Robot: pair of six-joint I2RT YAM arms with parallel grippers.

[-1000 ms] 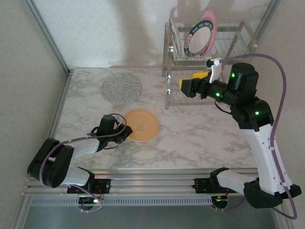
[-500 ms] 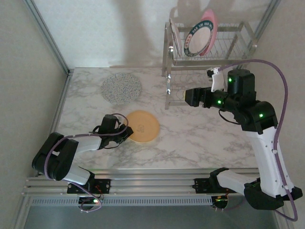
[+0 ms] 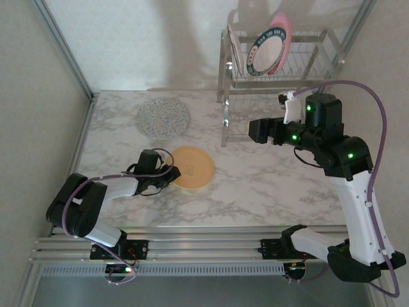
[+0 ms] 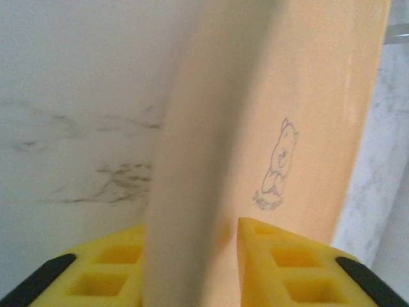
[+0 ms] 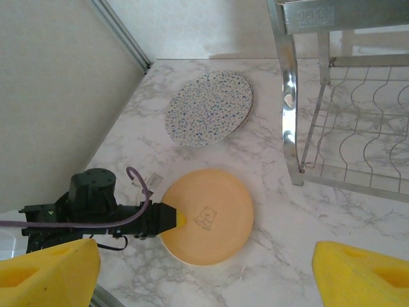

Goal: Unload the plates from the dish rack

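Tan-orange round plate point(image 3: 190, 167), flat on marble table point(image 3: 268, 185), left of centre: rim between left gripper's opening fingers; right gripper point(image 3: 255, 130), jaws wide apart, below chrome wire dish rack point(image 3: 225, 70)

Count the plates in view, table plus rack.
5. On the table: speckled plate, orange plate. In the dish rack: teal-rimmed plate, pink plate behind it, one edge-on plate at left. More could be hidden or stacked.

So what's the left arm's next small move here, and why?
Probably finish opening the left gripper and back it off: the tan-orange plate already lies flat on the table, its rim between the gripper's fingers, so the placement looks done.
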